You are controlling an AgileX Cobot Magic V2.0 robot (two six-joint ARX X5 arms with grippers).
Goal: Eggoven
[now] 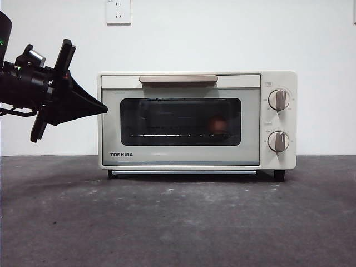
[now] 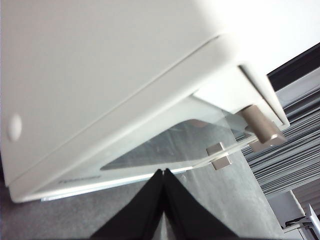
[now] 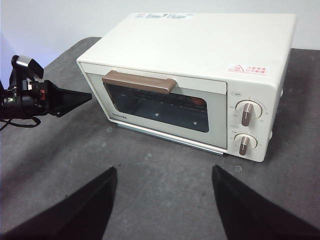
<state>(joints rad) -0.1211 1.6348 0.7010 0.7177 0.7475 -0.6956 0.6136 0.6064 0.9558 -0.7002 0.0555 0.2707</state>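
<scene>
The cream TOSHIBA toaster oven (image 1: 197,119) stands at the middle of the table with its dark glass door shut. It also shows in the right wrist view (image 3: 190,75) and close up in the left wrist view (image 2: 100,85). The reddish-brown egg (image 1: 218,124) shows dimly through the glass, on the rack at the right inside. My left gripper (image 1: 103,109) is shut and empty, hanging at the oven's left front corner, level with the door; in the left wrist view (image 2: 164,172) its jaws meet. My right gripper (image 3: 164,172) is open and empty, back from the oven's front.
The tan handle (image 1: 178,79) runs along the door's top. Two knobs (image 1: 278,100) sit on the oven's right panel. The dark grey table (image 1: 178,222) stretches in front. A white wall with a socket (image 1: 118,11) stands behind.
</scene>
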